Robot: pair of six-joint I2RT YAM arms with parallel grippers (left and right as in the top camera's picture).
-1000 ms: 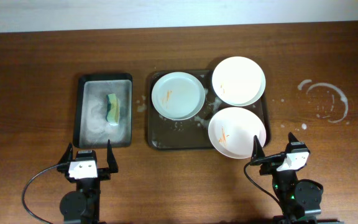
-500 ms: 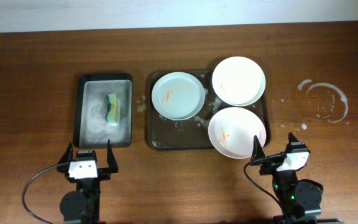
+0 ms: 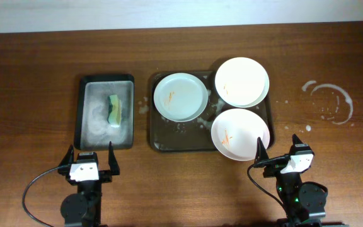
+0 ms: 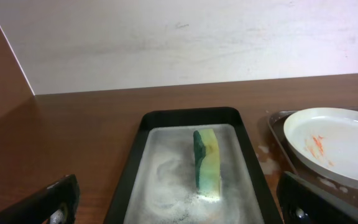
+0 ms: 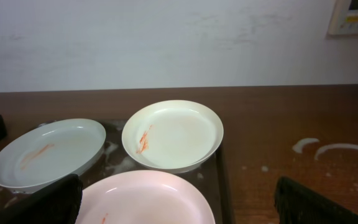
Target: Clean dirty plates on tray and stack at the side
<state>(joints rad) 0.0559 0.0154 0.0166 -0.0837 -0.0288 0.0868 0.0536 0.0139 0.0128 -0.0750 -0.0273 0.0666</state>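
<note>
White plates, three in all, lie on the dark tray point(image 3: 181, 137) in the middle of the wooden table point(image 3: 36, 63), each with a thin orange smear. From the tray's centre, the ten-o'clock plate point(image 3: 180, 96) sits fully inside the rim. The one-o'clock plate point(image 3: 242, 82) hangs over the far edge, and the five-o'clock plate point(image 3: 240, 134) hangs over the near edge. White foam wets the tray's bare floor between them. At nine o'clock of the tray stands a narrower dark tub point(image 3: 79, 113) of suds with a green-and-yellow sponge point(image 3: 114, 110) on edge in it. At three o'clock a foam ring point(image 3: 329, 101) marks the wood. The left gripper point(image 3: 91, 151) hovers at six o'clock of the tub, jaws spread wide and holding nothing. The right gripper point(image 3: 278, 148) hangs just beside the five-o'clock plate, jaws likewise apart and bare.
</note>
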